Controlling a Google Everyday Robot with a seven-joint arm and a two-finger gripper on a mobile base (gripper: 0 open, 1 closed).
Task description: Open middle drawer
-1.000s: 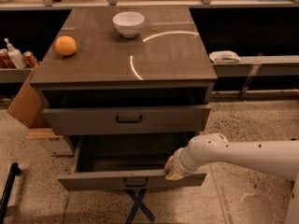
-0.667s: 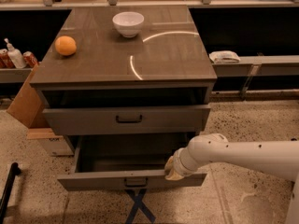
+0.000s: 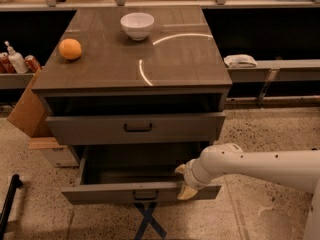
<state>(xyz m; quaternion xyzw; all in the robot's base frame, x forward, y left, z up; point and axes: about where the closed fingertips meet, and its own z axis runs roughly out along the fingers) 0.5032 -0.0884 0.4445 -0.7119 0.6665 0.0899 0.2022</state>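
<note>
The end effector (image 3: 183, 181) sits at the top edge of the middle drawer's (image 3: 100, 194) front panel, a little to the right of its dark bar handle (image 3: 145, 195). It is not clamped on that panel: its fingers are spread open. Over the last second only the fingers have visibly moved, spreading apart: the end effector is at the same spot and the drawer stands equally far out.

The middle drawer is pulled well forward from the cabinet, and its dark, seemingly empty interior lies exposed. Judging from that, the opening looks essentially done. What likely remains is to back away without nudging the front shut.

The white arm (image 3: 250, 166) enters from the right edge and runs low and nearly level across the floor, with its wrist turned in toward the drawer front.

The upper drawer (image 3: 90, 129) hangs just above and behind. Over it, the counter (image 3: 175, 69) carries a white bowl (image 3: 137, 25) near the back and an orange (image 3: 70, 49) at the left. A blue tape cross (image 3: 147, 221) marks the floor below the drawer.
</note>
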